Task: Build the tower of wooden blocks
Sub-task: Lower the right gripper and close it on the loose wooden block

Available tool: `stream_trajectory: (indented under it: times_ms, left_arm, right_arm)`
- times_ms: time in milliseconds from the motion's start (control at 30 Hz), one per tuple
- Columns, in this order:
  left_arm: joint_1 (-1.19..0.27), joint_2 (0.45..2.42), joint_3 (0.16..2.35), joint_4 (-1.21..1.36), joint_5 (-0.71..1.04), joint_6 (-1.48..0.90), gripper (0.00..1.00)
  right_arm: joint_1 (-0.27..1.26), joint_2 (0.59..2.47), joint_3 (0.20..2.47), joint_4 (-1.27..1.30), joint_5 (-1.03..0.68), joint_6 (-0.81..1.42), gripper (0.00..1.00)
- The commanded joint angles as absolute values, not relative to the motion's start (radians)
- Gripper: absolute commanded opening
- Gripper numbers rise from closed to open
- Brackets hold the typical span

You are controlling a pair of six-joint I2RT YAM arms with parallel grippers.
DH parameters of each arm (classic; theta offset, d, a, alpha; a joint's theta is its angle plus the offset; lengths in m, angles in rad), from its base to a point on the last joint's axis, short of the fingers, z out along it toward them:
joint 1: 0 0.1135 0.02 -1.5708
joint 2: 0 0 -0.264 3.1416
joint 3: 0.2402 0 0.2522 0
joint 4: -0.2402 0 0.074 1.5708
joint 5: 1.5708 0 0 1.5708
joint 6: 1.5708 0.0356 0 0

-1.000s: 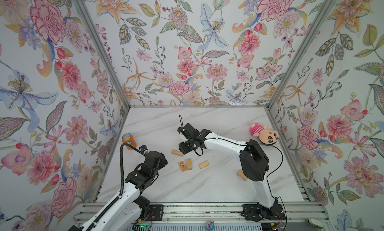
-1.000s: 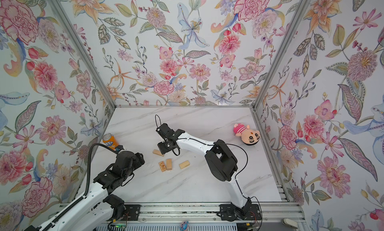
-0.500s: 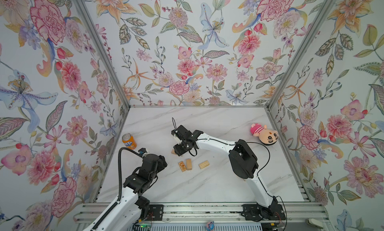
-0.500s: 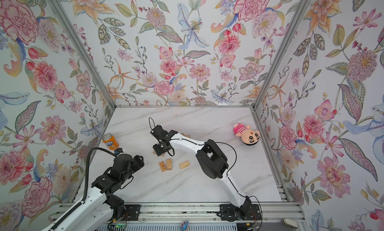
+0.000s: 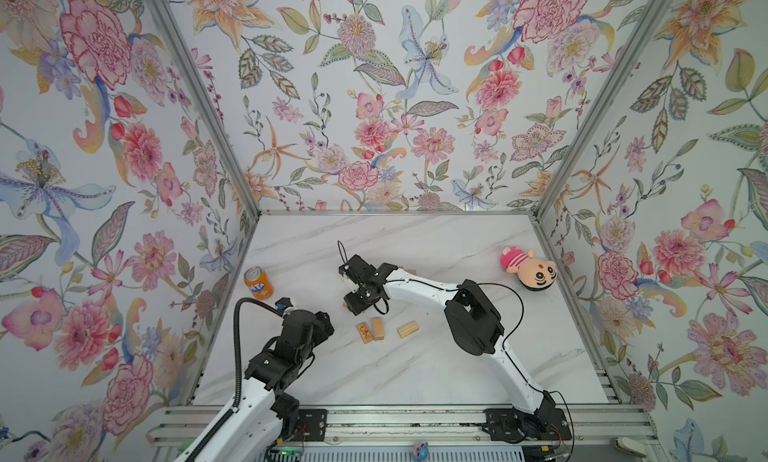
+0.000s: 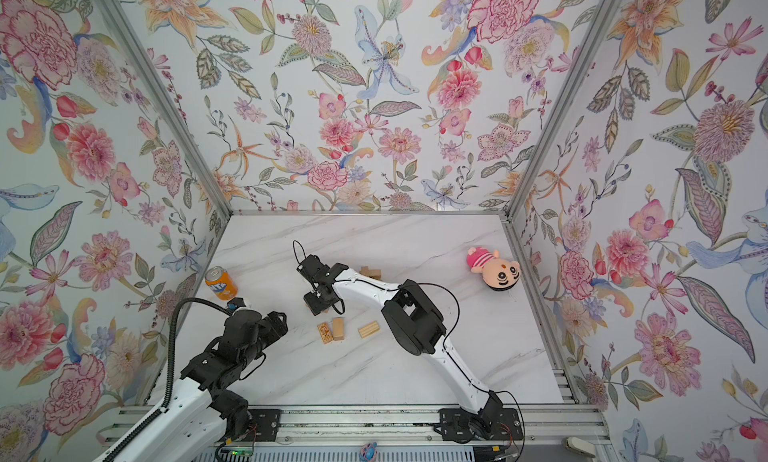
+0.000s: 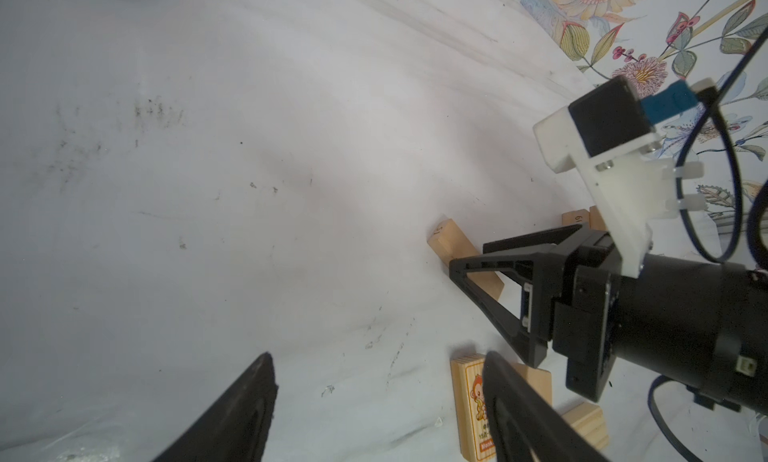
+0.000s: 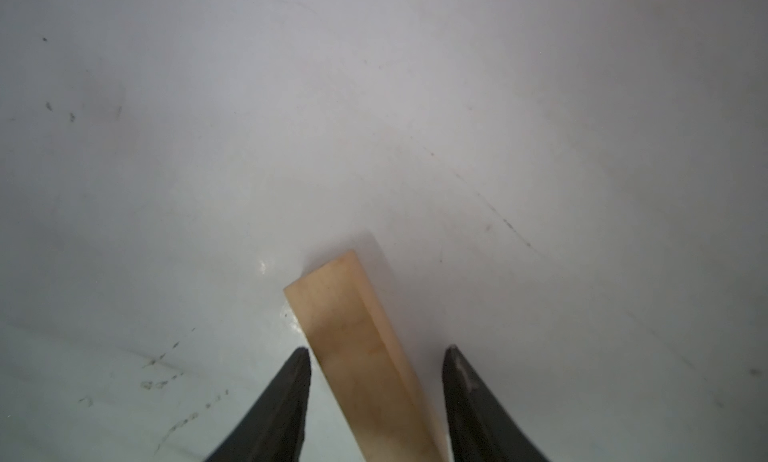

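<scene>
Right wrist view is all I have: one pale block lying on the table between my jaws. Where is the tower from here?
Observer: The tower is a low stack just past the right arm, on its far side and partly hidden by it.
Operator: Any other loose blocks besides mine?
Observer: Four, on the near side of your jaws: a printed block and a plain block side by side, then a ridged block apart to their right in both top views, and one farther right, now hidden under the right arm's elbow.
</scene>
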State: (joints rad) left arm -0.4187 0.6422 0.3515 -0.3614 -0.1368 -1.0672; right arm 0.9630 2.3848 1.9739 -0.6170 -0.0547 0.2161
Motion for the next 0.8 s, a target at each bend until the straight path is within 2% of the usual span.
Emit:
stream_trajectory:
  times_ms: [0, 167, 433, 633, 767]
  left_arm:
    - [-0.405, 0.635, 0.341, -0.372, -0.127, -1.072, 0.80]
    - [-0.400, 0.629, 0.343, -0.374, -0.122, -1.069, 0.80]
    - [-0.395, 0.616, 0.345, -0.375, -0.113, -1.066, 0.80]
    - [-0.394, 0.606, 0.352, -0.374, -0.107, -1.056, 0.80]
    - [-0.393, 0.615, 0.363, -0.368, -0.097, -1.042, 0.80]
  right_arm:
    - [0.969, 2.413, 2.003, -0.656, -0.036, 0.200, 0.53]
    - [0.969, 2.434, 2.023, -0.679, -0.013, 0.202, 0.42]
    - [0.973, 2.430, 2.013, -0.693, 0.019, 0.204, 0.43]
    - [0.970, 2.420, 2.003, -0.696, 0.028, 0.220, 0.28]
    - [0.968, 2.406, 2.006, -0.697, 0.033, 0.235, 0.26]
